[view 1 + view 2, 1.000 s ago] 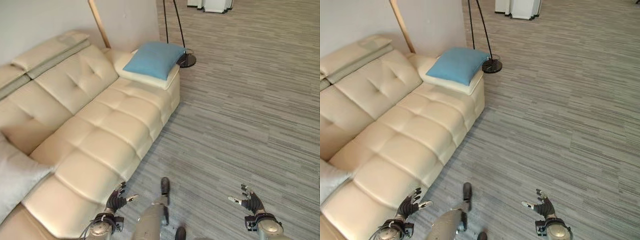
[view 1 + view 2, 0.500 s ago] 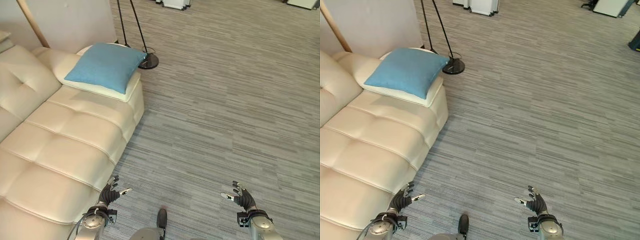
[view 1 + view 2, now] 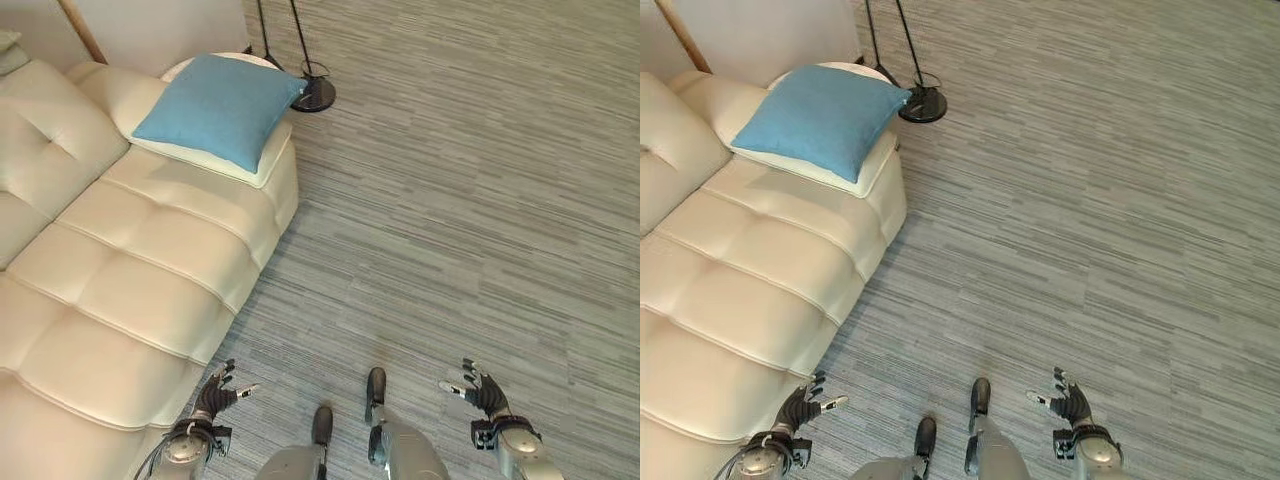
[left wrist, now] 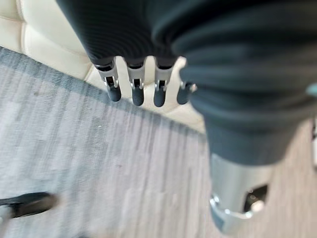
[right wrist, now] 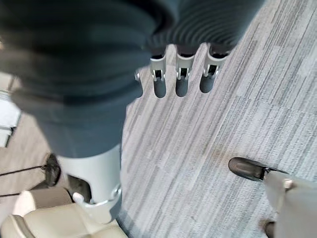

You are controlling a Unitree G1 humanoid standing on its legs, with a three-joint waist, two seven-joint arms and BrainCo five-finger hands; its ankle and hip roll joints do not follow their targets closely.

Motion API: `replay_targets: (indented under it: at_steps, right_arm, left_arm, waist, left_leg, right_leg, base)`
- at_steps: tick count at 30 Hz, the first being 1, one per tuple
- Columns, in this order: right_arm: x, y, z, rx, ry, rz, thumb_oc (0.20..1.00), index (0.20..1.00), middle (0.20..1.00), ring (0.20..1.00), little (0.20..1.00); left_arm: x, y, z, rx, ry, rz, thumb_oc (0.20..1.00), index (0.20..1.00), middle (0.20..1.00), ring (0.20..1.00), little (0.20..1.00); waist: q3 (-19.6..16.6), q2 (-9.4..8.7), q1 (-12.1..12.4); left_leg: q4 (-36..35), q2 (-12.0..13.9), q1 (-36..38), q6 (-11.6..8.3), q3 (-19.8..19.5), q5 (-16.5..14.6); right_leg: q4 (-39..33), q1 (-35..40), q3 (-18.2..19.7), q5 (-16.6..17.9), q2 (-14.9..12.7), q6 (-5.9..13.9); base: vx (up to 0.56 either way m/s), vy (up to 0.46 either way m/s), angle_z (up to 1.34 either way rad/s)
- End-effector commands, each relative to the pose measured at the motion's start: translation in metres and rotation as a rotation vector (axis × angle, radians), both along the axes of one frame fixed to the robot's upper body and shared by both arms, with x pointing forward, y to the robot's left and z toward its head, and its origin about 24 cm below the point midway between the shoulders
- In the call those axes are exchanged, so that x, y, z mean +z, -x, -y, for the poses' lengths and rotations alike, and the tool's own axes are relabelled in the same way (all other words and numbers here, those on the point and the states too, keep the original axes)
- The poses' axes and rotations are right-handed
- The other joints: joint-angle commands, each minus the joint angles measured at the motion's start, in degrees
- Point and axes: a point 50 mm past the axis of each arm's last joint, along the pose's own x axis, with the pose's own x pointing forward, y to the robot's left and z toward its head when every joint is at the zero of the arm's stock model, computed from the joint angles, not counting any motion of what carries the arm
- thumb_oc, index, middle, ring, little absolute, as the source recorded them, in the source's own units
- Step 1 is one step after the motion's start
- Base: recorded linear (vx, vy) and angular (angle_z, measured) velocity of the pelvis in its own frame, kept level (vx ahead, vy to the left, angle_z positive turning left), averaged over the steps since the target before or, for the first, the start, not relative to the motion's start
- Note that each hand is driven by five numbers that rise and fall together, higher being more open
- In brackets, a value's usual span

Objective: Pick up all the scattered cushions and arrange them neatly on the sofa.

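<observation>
Cushion (image 3: 220, 108) flat on sofa (image 3: 120, 290) end, corner toward lamp base (image 3: 314, 96), left robot hand (image 3: 212, 397), right robot hand (image 3: 484, 397) both spread, empty

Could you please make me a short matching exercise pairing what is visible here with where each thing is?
Things:
1. blue cushion
2. lamp base
3. left hand
4. right hand

Places:
A. over bare floor, away from the sofa
B. on the floor past the sofa's end
C. on the sofa's armrest end
D. beside the sofa's front edge

Pairs: 1-C, 2-B, 3-D, 4-A
</observation>
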Motion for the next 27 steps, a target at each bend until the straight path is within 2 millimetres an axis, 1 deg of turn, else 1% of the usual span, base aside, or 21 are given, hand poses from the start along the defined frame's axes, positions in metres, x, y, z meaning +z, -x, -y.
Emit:
replay_targets:
  at_steps: [1, 2, 3, 4, 5, 6, 8, 10, 11, 13, 14, 16, 18, 20, 21, 22, 23, 24, 25, 26, 27]
  right_arm:
    - [0.024, -0.021, 0.018, -0.048, 0.02, 0.147, 1.0, 1.0, 1.0, 1.0, 1.0]
    - [0.025, -0.021, 0.019, -0.054, 0.017, 0.149, 1.0, 1.0, 1.0, 1.0, 1.0]
    - [0.026, -0.022, 0.02, -0.053, 0.02, 0.158, 1.0, 1.0, 1.0, 1.0, 1.0]
    - [0.027, -0.023, 0.021, -0.055, 0.019, 0.157, 1.0, 1.0, 1.0, 1.0, 1.0]
    - [0.027, -0.023, 0.021, -0.055, 0.019, 0.157, 1.0, 1.0, 1.0, 1.0, 1.0]
    - [0.027, -0.024, 0.023, -0.061, 0.016, 0.16, 1.0, 1.0, 1.0, 1.0, 1.0]
    - [0.028, -0.023, 0.024, -0.068, 0.018, 0.159, 1.0, 1.0, 1.0, 1.0, 1.0]
    - [0.029, -0.022, 0.029, -0.084, 0.026, 0.16, 1.0, 1.0, 1.0, 1.0, 1.0]
    - [0.029, -0.021, 0.031, -0.089, 0.032, 0.16, 1.0, 1.0, 1.0, 1.0, 1.0]
    - [0.028, -0.017, 0.034, -0.096, 0.053, 0.143, 1.0, 1.0, 1.0, 1.0, 1.0]
    - [0.027, -0.016, 0.034, -0.092, 0.058, 0.134, 1.0, 1.0, 1.0, 1.0, 1.0]
    - [0.025, -0.014, 0.034, -0.093, 0.066, 0.121, 1.0, 1.0, 1.0, 1.0, 1.0]
    - [0.024, -0.014, 0.033, -0.087, 0.071, 0.111, 1.0, 1.0, 1.0, 1.0, 1.0]
    - [0.022, -0.013, 0.029, -0.074, 0.063, 0.107, 1.0, 1.0, 1.0, 1.0, 1.0]
    - [0.022, -0.014, 0.025, -0.058, 0.055, 0.108, 1.0, 1.0, 1.0, 1.0, 1.0]
    - [0.022, -0.014, 0.023, -0.054, 0.049, 0.109, 1.0, 1.0, 1.0, 1.0, 1.0]
    - [0.023, -0.016, 0.022, -0.045, 0.046, 0.119, 1.0, 1.0, 1.0, 1.0, 1.0]
    - [0.025, -0.019, 0.019, -0.035, 0.041, 0.133, 1.0, 1.0, 1.0, 1.0, 1.0]
    - [0.029, -0.024, 0.017, -0.024, 0.038, 0.153, 1.0, 1.0, 1.0, 1.0, 1.0]
    - [0.03, -0.026, 0.016, -0.025, 0.035, 0.164, 1.0, 1.0, 1.0, 1.0, 1.0]
    - [0.032, -0.029, 0.013, -0.028, 0.023, 0.181, 1.0, 1.0, 1.0, 1.0, 1.0]
  left_arm:
    - [0.012, -0.006, -0.006, 0.009, -0.012, 0.073, 1.0, 1.0, 1.0, 1.0, 1.0]
    - [0.012, -0.007, -0.005, 0.006, -0.009, 0.074, 1.0, 1.0, 1.0, 1.0, 1.0]
    - [0.013, -0.01, -0.004, 0.001, -0.007, 0.081, 1.0, 1.0, 1.0, 1.0, 1.0]
    - [0.013, -0.011, -0.003, -0.001, -0.002, 0.084, 1.0, 1.0, 1.0, 1.0, 1.0]
    - [0.013, -0.012, -0.003, -0.001, -0.002, 0.084, 1.0, 1.0, 1.0, 1.0, 1.0]
    - [0.014, -0.015, 0.0, 0.006, 0.012, 0.098, 1.0, 1.0, 1.0, 1.0, 1.0]
    - [0.014, -0.016, 0.001, 0.007, 0.017, 0.098, 1.0, 1.0, 1.0, 1.0, 1.0]
    - [0.012, -0.016, 0.002, 0.004, 0.015, 0.088, 1.0, 1.0, 1.0, 1.0, 1.0]
    - [0.011, -0.016, 0.002, 0.002, 0.013, 0.085, 1.0, 1.0, 1.0, 1.0, 1.0]
    - [0.011, -0.013, 0.0, 0.016, 0.008, 0.081, 1.0, 1.0, 1.0, 1.0, 1.0]
    - [0.011, -0.011, -0.001, 0.024, 0.005, 0.078, 1.0, 1.0, 1.0, 1.0, 1.0]
    - [0.01, -0.007, -0.003, 0.041, 0.006, 0.074, 1.0, 1.0, 1.0, 1.0, 1.0]
    - [0.009, -0.004, -0.006, 0.06, 0.001, 0.068, 1.0, 1.0, 1.0, 1.0, 1.0]
    - [0.008, 0.0, -0.009, 0.072, -0.002, 0.057, 1.0, 1.0, 1.0, 1.0, 1.0]
    - [0.007, 0.005, -0.013, 0.082, -0.011, 0.045, 1.0, 1.0, 1.0, 1.0, 1.0]
    - [0.007, 0.005, -0.015, 0.084, -0.012, 0.043, 1.0, 1.0, 1.0, 1.0, 1.0]
    - [0.008, 0.005, -0.016, 0.085, -0.016, 0.046, 1.0, 1.0, 1.0, 1.0, 1.0]
    - [0.009, 0.005, -0.018, 0.084, -0.02, 0.048, 1.0, 1.0, 1.0, 1.0, 1.0]
    - [0.012, 0.003, -0.02, 0.084, -0.029, 0.055, 1.0, 1.0, 1.0, 1.0, 1.0]
    - [0.013, 0.003, -0.022, 0.085, -0.036, 0.057, 1.0, 1.0, 1.0, 1.0, 1.0]
    - [0.013, 0.003, -0.025, 0.092, -0.048, 0.056, 1.0, 1.0, 1.0, 1.0, 1.0]
  waist:
    - [-1.6, 0.96, -0.6]
    - [-1.9, 0.89, -0.9]
    - [-1.6, 0.78, -1.0]
    - [-1.4, 0.6, -1.1]
    - [-1.4, 0.64, -1.1]
    - [-0.9, 0.04, -0.9]
    - [-0.8, -0.23, -0.7]
    - [-0.9, -1.19, -0.1]
    - [-0.9, -1.34, 0.1]
    - [-0.8, -0.57, 1.9]
    - [-1.0, -0.24, 2.6]
    - [-1.2, -0.37, 3.5]
    - [-1.2, -0.35, 4.8]
    - [-2.2, -0.47, 5.1]
    - [-2.9, -1.58, 5.5]
    - [-3.4, -1.65, 5.8]
    - [-3.3, -2.07, 6.2]
    - [-3.3, -2.43, 6.3]
    - [-2.9, -2.42, 6.2]
    - [-2.9, -2.11, 6.1]
    - [-2.6, -1.66, 5.9]
  left_leg:
    - [5.5, 3.8, 5.7, -6.36, 8.1, -10.7]
    - [7.3, 4.1, 5.1, -7.17, 8.5, -10.2]
    - [11.5, 4.7, 3.7, -8.41, 9.2, -8.7]
    - [15.1, 5.1, 2.2, -8.73, 9.9, -8.2]
    - [15.4, 5.2, 2.0, -8.75, 9.9, -8.3]
    - [20.7, 6.5, -1.5, -8.84, 11.6, -6.2]
    - [21.4, 7.0, -2.9, -8.3, 12.5, -6.4]
    - [18.5, 6.6, -6.4, -7.0, 14.1, -8.3]
    - [17.2, 6.4, -7.8, -6.82, 14.5, -7.8]
    - [10.1, 6.3, -12.7, -7.6, 14.8, -0.7]
    - [7.8, 6.4, -13.3, -7.9, 14.8, 1.1]
    - [5.7, 6.7, -15.4, -8.06, 16.0, 1.9]
    - [6.0, 7.1, -16.6, -8.41, 15.7, 2.9]
    - [6.3, 7.2, -15.2, -7.55, 15.4, 3.3]
    - [8.1, 6.4, -14.8, -6.74, 15.6, 2.1]
    - [8.4, 6.4, -14.3, -6.33, 15.6, 1.4]
    - [8.9, 5.9, -13.7, -5.74, 16.2, 0.5]
    - [9.1, 5.3, -12.6, -4.81, 16.5, -0.9]
    - [9.4, 5.2, -11.6, -3.95, 16.9, -1.9]
    - [9.3, 5.3, -10.7, -3.43, 17.1, -2.6]
    - [9.3, 5.3, -9.2, -2.81, 17.6, -3.6]
  right_leg:
    - [4.5, 0.2, -1.7, -0.7, 1.0, -0.08]
    - [4.4, 0.9, -2.1, -1.1, 0.9, -0.49]
    - [4.4, 2.1, -2.6, -1.6, 0.9, -1.11]
    - [4.3, 2.8, -2.8, -1.9, 0.8, -1.52]
    - [4.4, 2.7, -2.8, -1.9, 0.8, -1.53]
    - [3.7, 4.8, -3.0, -3.0, 0.9, -2.54]
    - [3.2, 5.8, -3.0, -3.6, 1.0, -2.75]
    - [2.2, 7.7, -2.9, -4.9, 0.8, -2.76]
    - [1.8, 8.5, -2.7, -5.4, 0.9, -2.71]
    - [0.5, 12.5, -1.4, -7.7, 3.2, -3.13]
    - [0.6, 13.3, -0.9, -8.5, 3.9, -3.08]
    - [0.5, 15.7, 0.1, -9.9, 4.1, -2.85]
    - [1.4, 17.6, 1.5, -11.0, 4.4, -2.65]
    - [1.8, 19.0, 2.1, -11.8, 3.8, -2.09]
    - [3.7, 19.3, 2.8, -11.0, 1.9, -0.87]
    - [4.9, 18.9, 2.9, -10.4, 1.2, -0.22]
    - [7.3, 18.1, 2.9, -8.9, 0.2, 0.72]
    - [11.1, 16.6, 3.3, -6.0, -1.0, 1.8]
    - [15.4, 14.7, 3.7, -3.7, -1.7, 2.32]
    - [18.0, 13.4, 3.5, -2.6, -2.0, 2.6]
    - [21.4, 11.2, 2.7, -0.6, -2.9, 2.88]
  base:
    - [0.24, -0.191, 0.74]
    - [0.24, -0.215, 0.67]
    - [0.19, -0.17, 0.7]
    - [0.12, -0.111, 0.84]
    - [0.15, -0.119, 0.64]
    - [0.17, -0.125, 0.38]
    - [0.18, -0.103, 0.18]
    - [0.24, -0.066, 0.24]
    - [0.31, -0.014, 0.2]
    - [0.43, 0.031, 0.0]
    - [0.43, 0.068, -0.18]
    - [0.36, 0.093, -0.18]
    - [0.37, 0.137, -0.33]
    - [0.5, 0.233, -0.74]
    - [0.53, 0.276, -0.6]
    - [0.47, 0.295, -0.38]
    - [0.28, 0.214, -0.32]
    - [0.28, 0.234, -0.46]
    - [0.27, 0.212, -0.36]
    - [0.24, 0.204, -0.23]
    - [0.33, 0.232, -0.03]
